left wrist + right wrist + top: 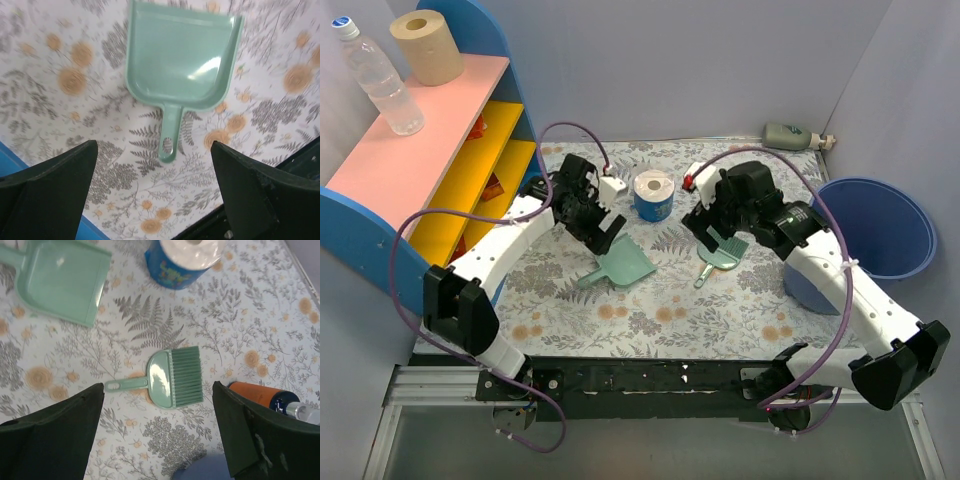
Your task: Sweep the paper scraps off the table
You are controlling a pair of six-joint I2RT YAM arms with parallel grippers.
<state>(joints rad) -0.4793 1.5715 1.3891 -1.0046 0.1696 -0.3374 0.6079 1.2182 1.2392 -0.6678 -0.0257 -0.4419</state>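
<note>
No paper scraps show on the table (660, 310) in any view. A green dustpan (617, 267) lies left of centre, empty, its handle (170, 135) pointing toward my left gripper (155, 185). That gripper hangs open above the cloth, just short of the handle's end, holding nothing. A green hand brush (720, 255) lies flat right of centre. My right gripper (157, 430) hovers open over it with the brush (172, 377) a little beyond its fingertips, untouched.
A blue-wrapped tissue roll (654, 195) stands behind the two tools. An orange bottle (255, 394) lies by my right finger. A blue bucket (875, 225) sits at the right edge, and a pink-topped shelf (420, 140) at the left holds small red things (480, 126).
</note>
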